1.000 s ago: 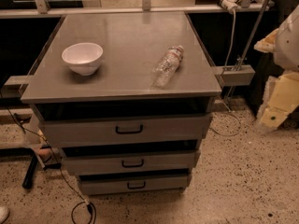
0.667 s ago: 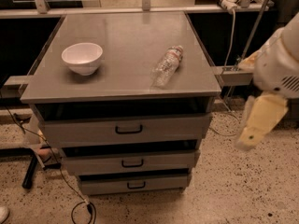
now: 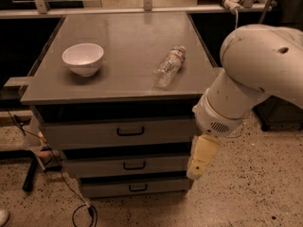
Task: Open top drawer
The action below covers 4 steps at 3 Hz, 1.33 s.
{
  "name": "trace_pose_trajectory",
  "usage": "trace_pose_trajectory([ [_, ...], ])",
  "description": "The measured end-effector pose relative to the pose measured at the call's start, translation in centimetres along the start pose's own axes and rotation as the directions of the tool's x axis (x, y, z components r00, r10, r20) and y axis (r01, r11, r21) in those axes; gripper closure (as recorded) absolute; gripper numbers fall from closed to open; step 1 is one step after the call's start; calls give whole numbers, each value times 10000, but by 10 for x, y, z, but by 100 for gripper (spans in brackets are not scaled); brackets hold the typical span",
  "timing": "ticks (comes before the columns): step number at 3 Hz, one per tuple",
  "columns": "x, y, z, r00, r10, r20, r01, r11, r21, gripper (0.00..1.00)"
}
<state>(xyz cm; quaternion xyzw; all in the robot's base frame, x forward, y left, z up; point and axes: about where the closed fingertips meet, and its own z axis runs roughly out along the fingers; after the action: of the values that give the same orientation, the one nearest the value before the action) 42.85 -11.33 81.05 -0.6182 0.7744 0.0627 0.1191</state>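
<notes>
The top drawer (image 3: pixel 94 132) is the widest, tallest grey front under the cabinet top, with a small black loop handle (image 3: pixel 130 131) at its centre; it looks shut. My white arm (image 3: pixel 251 74) comes in from the right, and my gripper (image 3: pixel 199 162) hangs at its end beside the cabinet's right front corner, right of the handle and level with the middle drawer (image 3: pixel 94 164). It touches nothing.
A white bowl (image 3: pixel 83 58) and a clear plastic bottle (image 3: pixel 169 66) lying on its side rest on the grey cabinet top (image 3: pixel 128 37). A bottom drawer (image 3: pixel 109 188) sits lowest. Black cables (image 3: pixel 71 197) trail on the speckled floor at left.
My arm has swung in from the right edge toward the cabinet, and the gripper has come down and left to the cabinet's right front corner. The drawers have not moved.
</notes>
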Motion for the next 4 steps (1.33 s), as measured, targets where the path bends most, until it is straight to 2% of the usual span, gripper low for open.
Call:
trace_pose_trajectory([
  [1, -1, -1, 3, 10000, -1, 22, 1, 10000, -32, 0],
  [2, -7, 0, 21, 9999, -27, 117, 26, 9999, 97, 0],
  [4, -37, -34, 71, 9984, 129, 544, -155, 9987, 476, 0],
])
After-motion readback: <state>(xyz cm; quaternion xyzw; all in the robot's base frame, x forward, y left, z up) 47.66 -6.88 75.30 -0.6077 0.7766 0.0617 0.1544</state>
